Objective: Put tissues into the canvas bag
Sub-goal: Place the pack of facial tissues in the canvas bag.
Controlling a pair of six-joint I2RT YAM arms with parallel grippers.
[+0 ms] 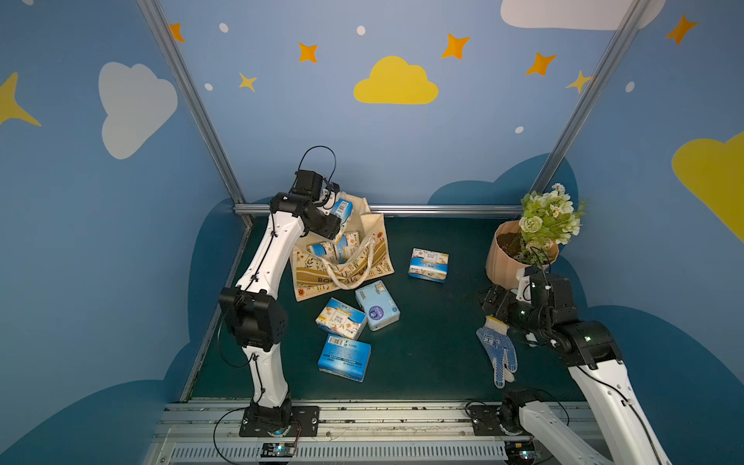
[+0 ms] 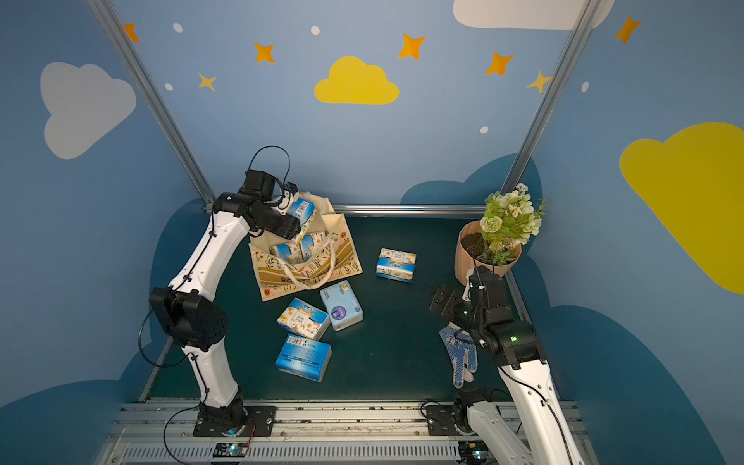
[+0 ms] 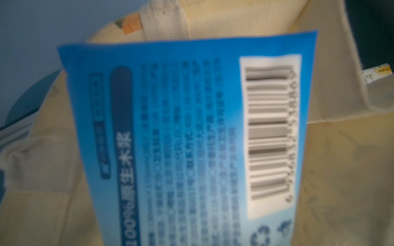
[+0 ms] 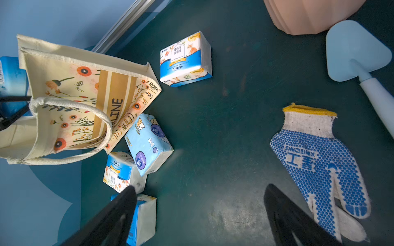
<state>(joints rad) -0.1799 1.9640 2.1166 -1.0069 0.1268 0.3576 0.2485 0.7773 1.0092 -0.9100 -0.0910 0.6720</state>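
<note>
Blue plastic with a white barcode panel fills the left wrist view: this held pack sits in the grasp of the left jaws, though the fingers themselves are hidden behind it and the arm. In both top views the held pack hangs just beside those jaws, over the far rim of the canvas bag. The bag's open mouth lies directly below them, and its cream lining shows beyond the pack in the wrist view. Under the left jaws, at least two packs already rest inside the bag. Four more lie on the table, in the stretch between the two sets of jaws. The pale blue pack, a floral pack and a blue barcode pack cluster nearer the left jaws, just in front of the bag. The lone floral pack lies nearer the right ones. The right jaws stand spread wide and empty above the table, close to the work glove. By my reckoning the job is a little under halfway: one pack is about to go in, and four have not been picked up.
</note>
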